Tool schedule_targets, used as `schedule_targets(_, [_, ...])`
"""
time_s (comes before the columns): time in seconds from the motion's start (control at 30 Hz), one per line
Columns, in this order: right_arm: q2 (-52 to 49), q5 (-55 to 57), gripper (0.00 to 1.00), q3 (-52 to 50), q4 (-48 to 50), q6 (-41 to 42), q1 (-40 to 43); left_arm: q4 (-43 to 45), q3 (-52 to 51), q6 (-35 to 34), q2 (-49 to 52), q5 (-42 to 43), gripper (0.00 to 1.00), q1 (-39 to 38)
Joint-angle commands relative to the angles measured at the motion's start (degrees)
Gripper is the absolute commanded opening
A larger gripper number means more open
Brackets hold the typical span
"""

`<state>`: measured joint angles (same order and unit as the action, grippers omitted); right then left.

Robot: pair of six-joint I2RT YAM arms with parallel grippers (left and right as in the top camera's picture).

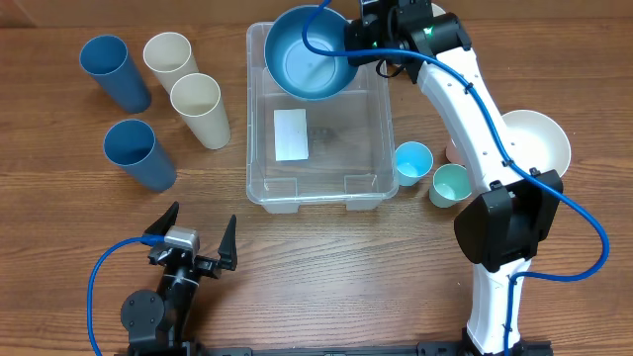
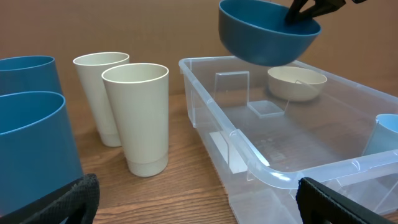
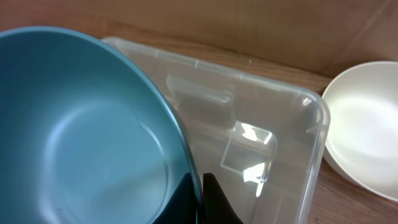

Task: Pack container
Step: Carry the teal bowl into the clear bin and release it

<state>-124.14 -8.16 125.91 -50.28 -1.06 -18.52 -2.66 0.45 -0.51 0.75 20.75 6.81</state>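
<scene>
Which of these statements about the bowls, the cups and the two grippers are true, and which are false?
1. The right gripper holds the blue bowl above the container. True.
2. The left gripper is shut on a cup. False: it is open and empty.
3. Two cream cups stand upright, left of the container. True.
4. The white bowl lies inside the container. False: it sits on the table, to the right of it.

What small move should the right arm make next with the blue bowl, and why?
Probably lower the blue bowl straight down into the container. The right gripper pinches its rim and holds it in the air above the container's far end, and the floor there looks bare.
</scene>
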Motion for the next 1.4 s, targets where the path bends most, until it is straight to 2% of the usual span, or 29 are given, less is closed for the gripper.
schedule_targets(0.0, [-2.1, 0.3, 0.04, 1.6, 2.1, 2.4, 0.2, -0.1, -0.2, -0.8, -0.4, -0.2, 1.00, 0.3])
schedule_targets(0.23, [-11.4, -1.9, 0.04, 1.6, 5.5, 2.8, 0.2, -0.1, -0.2, -0.8, -0.4, -0.2, 1.00, 0.3])
schedule_targets(0.6, [-15.9, 1.7, 0.07, 1.6, 8.3, 2.8, 0.8, -0.1, -0.2, -0.8, -0.4, -0.2, 1.00, 0.3])
schedule_targets(0.63, [-16.2, 1.7, 0.11, 1.6, 8.3, 2.8, 0.9, -0.1, -0.2, -0.8, -0.4, -0.2, 1.00, 0.3])
schedule_targets(0.67, [-16.3, 1.7, 0.22, 1.6, 8.3, 2.8, 0.9, -0.1, -0.2, -0.8, -0.4, -0.2, 1.00, 0.3])
schedule_targets(0.7, [-16.3, 1.7, 0.47, 1.6, 8.6, 2.8, 0.9, -0.1, -0.2, -0.8, -0.4, -0.2, 1.00, 0.3])
schedule_targets(0.8, [-16.3, 1.6, 0.71, 1.6, 8.8, 2.8, 1.0, -0.1, -0.2, -0.8, -0.4, -0.2, 1.00, 0.3])
schedule_targets(0.93, [-15.4, -0.3, 0.79, 6.1, 4.3, 2.8, 1.0, -0.1, -0.2, -0.8, -0.4, -0.2, 1.00, 0.3])
schedule_targets(1.17, [-14.7, -3.0, 0.82, 29.9, -12.0, 3.2, 0.6, -0.1, -0.2, -0.8, -0.4, -0.2, 1.00, 0.3])
schedule_targets(1.23, [-14.7, 2.5, 0.83, 34.3, -13.9, 6.3, 2.6, -0.1, -0.2, -0.8, -0.4, -0.2, 1.00, 0.3])
schedule_targets(1.37, [-16.0, 8.1, 0.84, 32.3, -13.2, 15.4, 11.3, -0.1, -0.2, -0.8, -0.4, -0.2, 1.00, 0.3])
